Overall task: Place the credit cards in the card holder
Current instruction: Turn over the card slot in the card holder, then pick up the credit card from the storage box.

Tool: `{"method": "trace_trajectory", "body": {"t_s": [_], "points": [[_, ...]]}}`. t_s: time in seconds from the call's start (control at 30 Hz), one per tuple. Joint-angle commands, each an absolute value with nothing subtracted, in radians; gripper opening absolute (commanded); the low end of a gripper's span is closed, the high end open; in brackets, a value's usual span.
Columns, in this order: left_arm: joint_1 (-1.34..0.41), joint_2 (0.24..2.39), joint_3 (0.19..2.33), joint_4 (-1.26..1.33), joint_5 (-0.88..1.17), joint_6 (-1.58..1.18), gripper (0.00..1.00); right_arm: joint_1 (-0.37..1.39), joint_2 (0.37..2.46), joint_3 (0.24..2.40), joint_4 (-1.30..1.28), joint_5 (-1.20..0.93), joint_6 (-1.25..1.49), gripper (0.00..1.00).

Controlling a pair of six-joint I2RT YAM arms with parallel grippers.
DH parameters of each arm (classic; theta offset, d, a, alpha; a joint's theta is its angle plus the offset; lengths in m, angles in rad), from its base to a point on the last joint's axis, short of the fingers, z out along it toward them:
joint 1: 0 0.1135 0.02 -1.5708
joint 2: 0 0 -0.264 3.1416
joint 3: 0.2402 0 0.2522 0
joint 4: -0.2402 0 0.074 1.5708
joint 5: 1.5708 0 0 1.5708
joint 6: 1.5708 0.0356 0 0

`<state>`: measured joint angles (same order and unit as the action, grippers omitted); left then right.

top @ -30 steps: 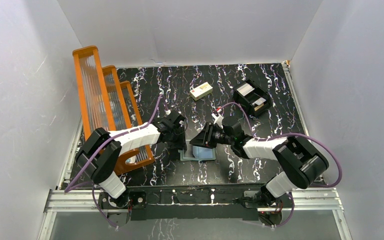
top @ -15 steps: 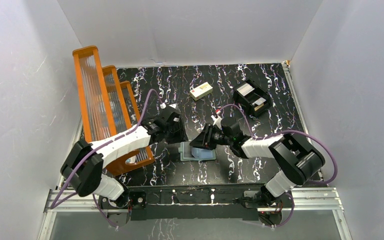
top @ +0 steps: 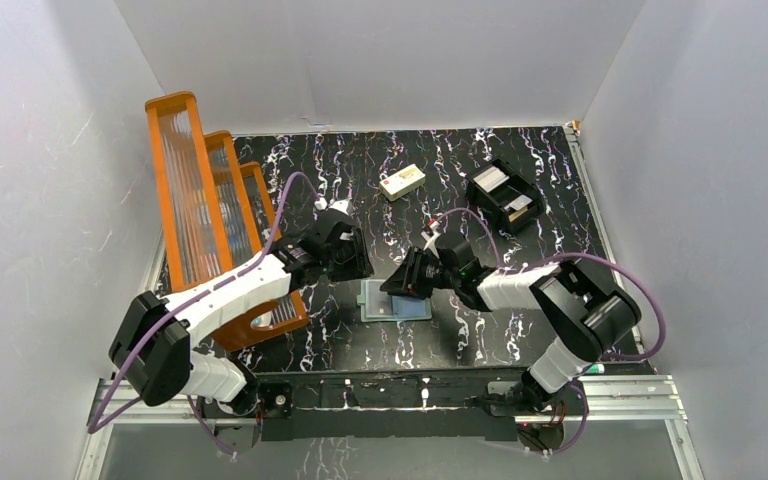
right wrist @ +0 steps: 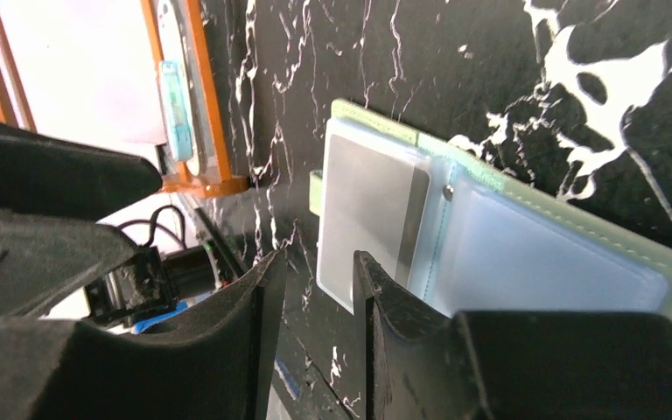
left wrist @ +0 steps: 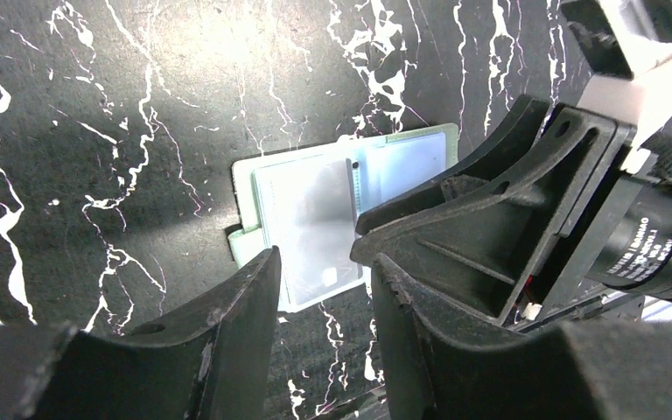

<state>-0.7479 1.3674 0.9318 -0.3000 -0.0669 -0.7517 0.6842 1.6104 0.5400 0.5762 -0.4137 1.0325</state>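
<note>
Now, table: black with white veining, under both sets of fingers.
Orange rack: upright, well off to the outer side of the left fingers; no part in the task.
Left gripper: jaws apart with nothing between them, hanging above the holder; no contact shows.
Right gripper: jaws parted and empty too, low over the holder's right half; I cannot tell whether it presses down.
Black tray: well beyond the right fingers, with pale flat pieces inside, probably more cards.
Card holder: lying open and flat, shiny lining up, directly below both pairs of fingertips.
Cream block: far beyond both grippers, untouched.
Credit card: one grey card sits in the holder's clear left sleeve, just under the left fingertips.
Done: that one card looks pocketed.
Left to do: by my judgement, any further cards need fetching and sliding in.
</note>
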Motion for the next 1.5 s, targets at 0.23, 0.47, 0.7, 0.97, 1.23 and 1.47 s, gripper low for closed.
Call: {"method": "trace_trajectory", "body": {"t_s": [0.23,0.47,0.7,0.97,1.23,1.47], "points": [[-0.747,1.314,1.098,-0.395,-0.048,-0.585,0.50,0.585,1.398,0.835,-0.032,0.010,0.772,0.45],[-0.747,1.294,1.139,-0.422,0.004,-0.512,0.53,0.355,1.325,0.916,-0.144,0.166,0.771,0.45],[-0.747,1.269,1.135,-0.446,0.026,-0.489,0.53,0.081,1.318,0.908,-0.037,0.095,0.707,0.45],[-0.747,1.274,1.135,-0.446,0.047,-0.494,0.53,-0.087,1.527,0.979,0.069,-0.044,0.771,0.46],[-0.747,1.284,1.132,-0.441,0.049,-0.501,0.53,-0.136,1.661,1.039,0.116,-0.070,0.818,0.45],[-0.747,1.299,1.135,-0.436,0.054,-0.504,0.53,-0.144,1.712,1.054,0.119,-0.069,0.843,0.45]]}}
